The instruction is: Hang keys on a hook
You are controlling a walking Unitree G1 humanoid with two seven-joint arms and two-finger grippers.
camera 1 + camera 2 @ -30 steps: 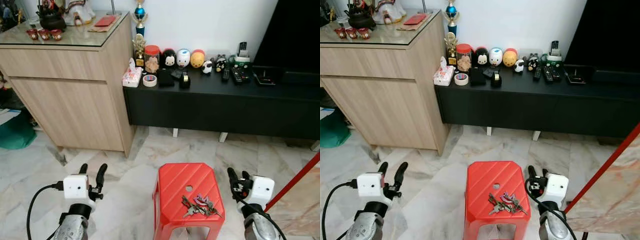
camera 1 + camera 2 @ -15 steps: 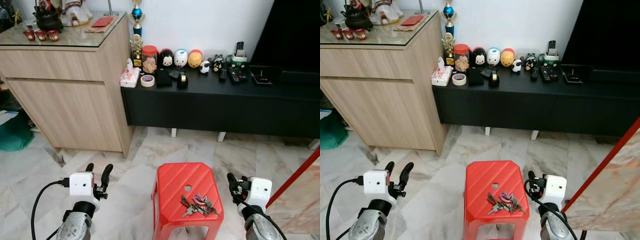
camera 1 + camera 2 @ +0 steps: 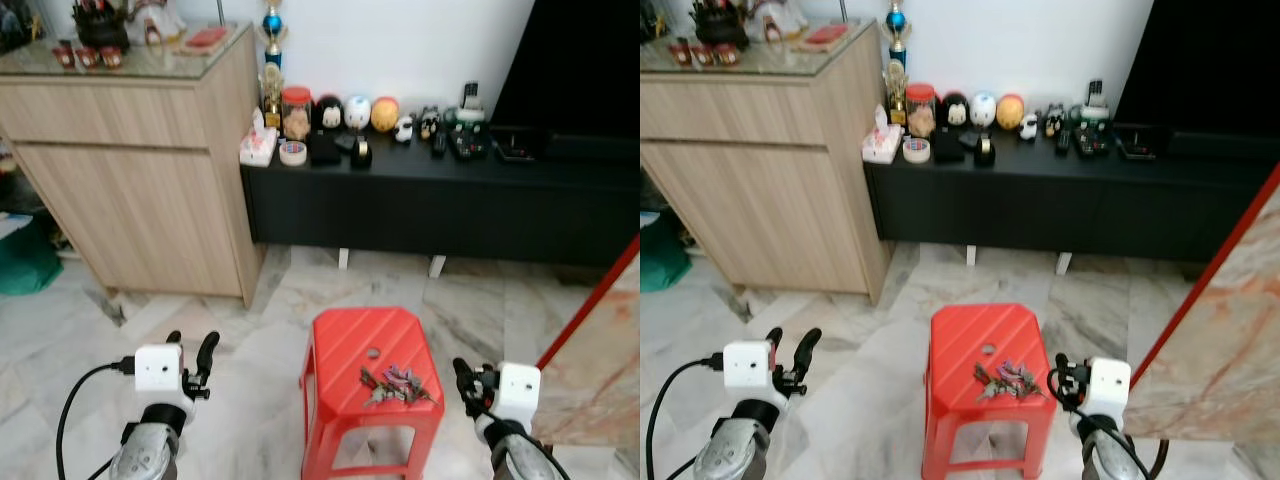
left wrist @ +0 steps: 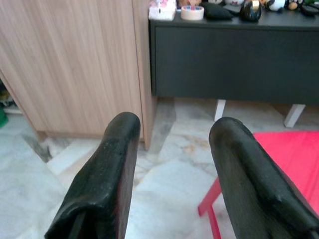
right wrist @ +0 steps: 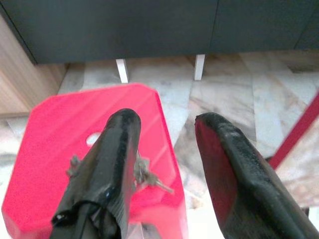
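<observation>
Left eye view: jagged metal keys heaped on ribbed, glossy red plastic stool, just left of right pincer. Right pincer empty, smooth black fingers spread wide. Left pincer likewise parted and empty, well left of stool, above veined marble floor.

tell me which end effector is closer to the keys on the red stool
Right. The right end effector hangs just off the stool's right edge beside the keys; the left end effector sits well off the stool's left side.
</observation>
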